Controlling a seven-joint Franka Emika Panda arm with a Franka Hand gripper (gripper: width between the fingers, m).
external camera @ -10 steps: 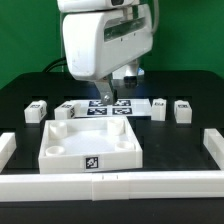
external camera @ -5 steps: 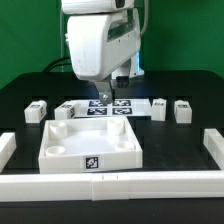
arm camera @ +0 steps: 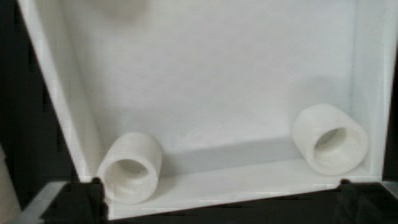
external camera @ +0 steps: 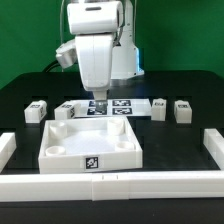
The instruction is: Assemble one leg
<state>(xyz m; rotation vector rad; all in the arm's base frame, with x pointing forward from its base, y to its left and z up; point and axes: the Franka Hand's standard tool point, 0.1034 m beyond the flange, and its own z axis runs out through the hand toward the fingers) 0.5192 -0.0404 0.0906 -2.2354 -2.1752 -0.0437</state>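
**A:** While the arm [external camera: 95,45] stands over the back of the black tabletop [external camera: 170,135], where does its gripper [external camera: 98,104] sit?

**B:** Above the tray-like part [external camera: 60,155]. I cannot tell whether it touches the marker board.

**A:** Are the fingers spread or pressed together?

**B:** Spread. In the exterior view they show only as a small dark shape under the white hand. The wrist view is filled by the tray-like part [arm camera: 196,80].

**A:** And the legs?

**B:** Four small white blocks with tags rest on the tabletop, in a row along the back. Two lie to the exterior view's left of the marker board: the outer left leg [external camera: 36,110] and the inner left leg [external camera: 66,110]. Two lie to its right: the inner right leg [external camera: 158,107] and the outer right leg [external camera: 182,108]. The inner left leg is nearest the gripper, yet apart from it.

**A:** What does the wrist view show of the tray-like part?

**B:** It shows the white floor and side walls, with one round corner recess [arm camera: 134,168] and a second recess [arm camera: 331,140] at the neighbouring corner.

**A:** Anything else on the tabletop?

**B:** There are three white rails: a front rail [external camera: 110,185], a left rail [external camera: 6,148] and a right rail [external camera: 214,148], sides as in the exterior view. The tray-like part stands between them, a square tag [external camera: 90,160] on its front wall.
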